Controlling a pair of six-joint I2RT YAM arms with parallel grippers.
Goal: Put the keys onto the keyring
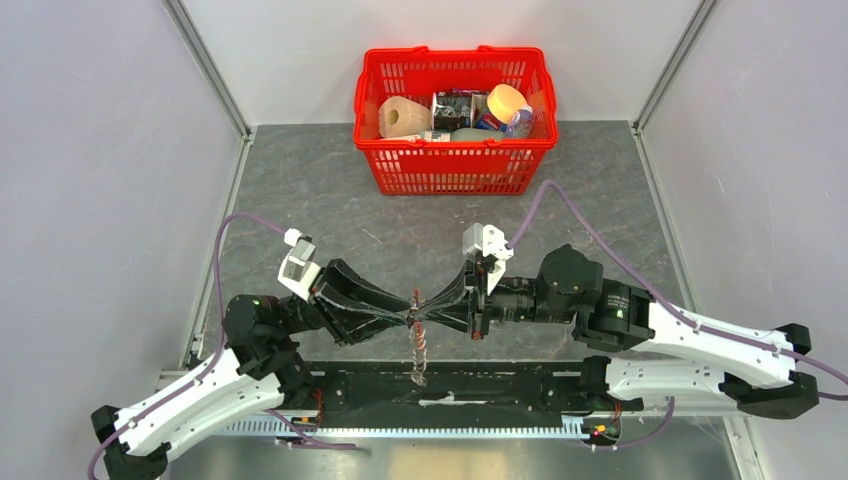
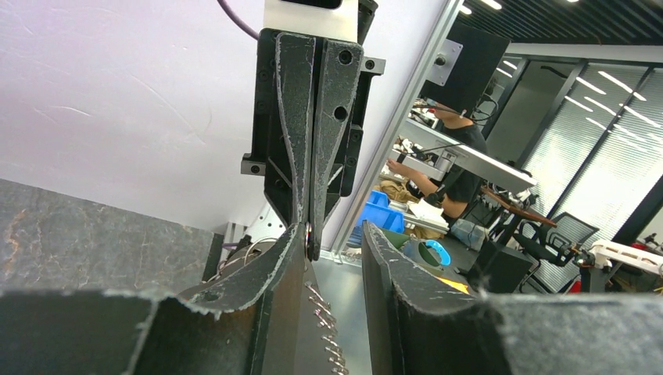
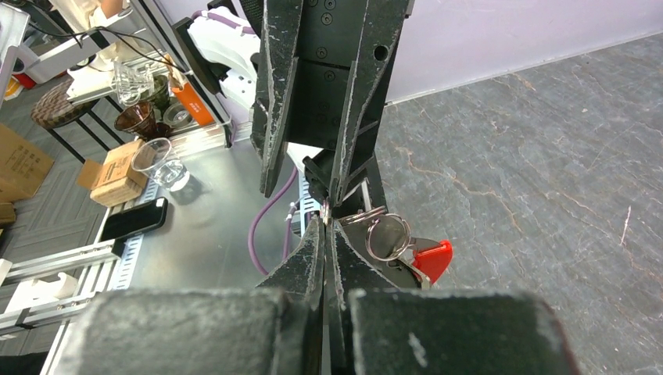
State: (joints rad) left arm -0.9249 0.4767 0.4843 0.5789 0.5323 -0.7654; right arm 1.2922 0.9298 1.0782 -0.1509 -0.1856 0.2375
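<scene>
Keyring [image 3: 432, 258] hangs clamped in the closed right gripper [image 3: 324, 226]; left gripper [image 2: 335, 250] spread apart alongside.

Red basket [image 1: 455, 170] — packed with goods; grey table [image 1: 300, 190] beneath.

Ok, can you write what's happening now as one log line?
right jaws: shut on keyring | left jaws: open, tips meeting right jaws | chain: hanging below | key: unclear
</scene>
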